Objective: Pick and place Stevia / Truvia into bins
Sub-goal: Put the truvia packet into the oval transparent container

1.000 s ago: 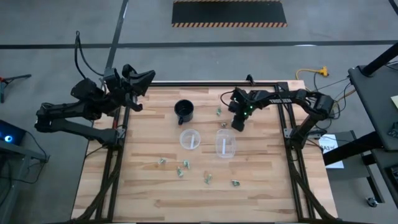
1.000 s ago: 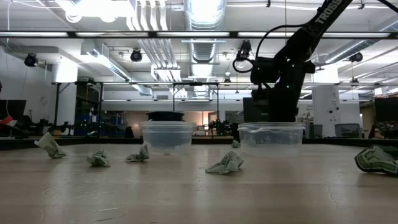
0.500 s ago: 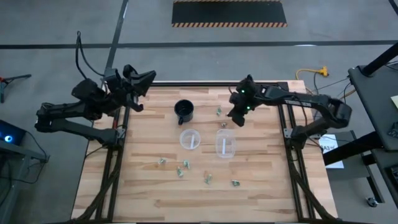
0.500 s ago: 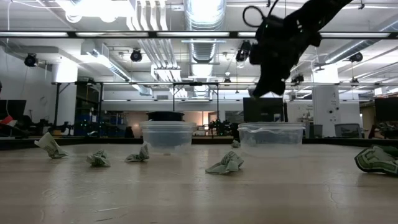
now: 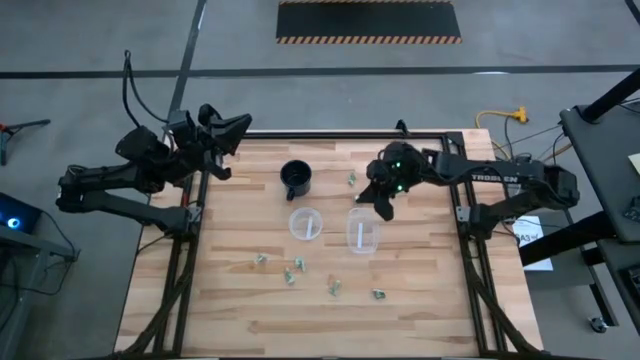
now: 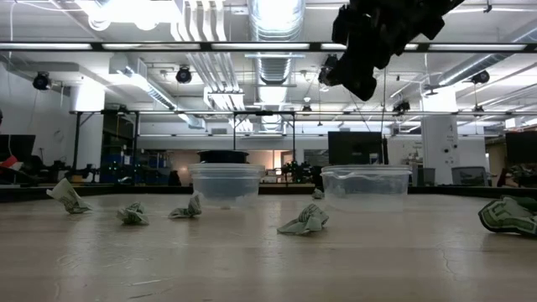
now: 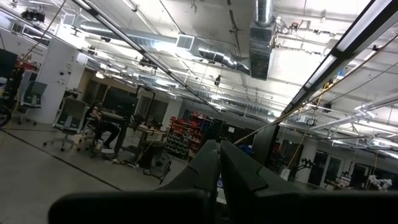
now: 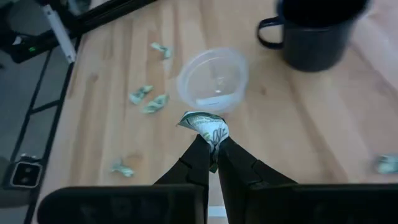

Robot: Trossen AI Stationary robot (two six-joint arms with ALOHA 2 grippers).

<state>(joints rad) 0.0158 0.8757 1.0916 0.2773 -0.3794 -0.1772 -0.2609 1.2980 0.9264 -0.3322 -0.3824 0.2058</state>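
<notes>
High view first: right gripper (image 5: 385,207) raised over the far-right part of the pale wooden slatted table (image 5: 420,300), just at the far rim of the right-hand clear round plastic cup (image 5: 362,229), fingers pinched on one crumpled green-and-white paper banknote (image 8: 206,127). Seen plainly in the right wrist view: banknote nipped at the fingertips, well above the wood. Left gripper (image 5: 232,126) parked off the far-left table edge, fingers pressed together on nothing, pointing into the room.

Progress, as a judgement: early going. Left-hand clear round plastic cup (image 5: 306,222) holding a whitish streak, perhaps a banknote, perhaps glare; cannot tell. Right cup likewise unclear. Loose banknotes lying about: five scattered near the front (image 5: 291,272), one at far centre (image 5: 352,179) beside the black handled mug (image 5: 296,178). So one banknote in transit, release over a cup not yet made, most of the picking left.

Materials: banknotes thin, creased paper, twisted into irregular wads, light and likely to slip or cling. Cups see-through, thin-walled, whitish-rimmed, low and wide in the low view; probably easy to nudge. Mug dark, opaque, glossy. Table matte, grained planks.
</notes>
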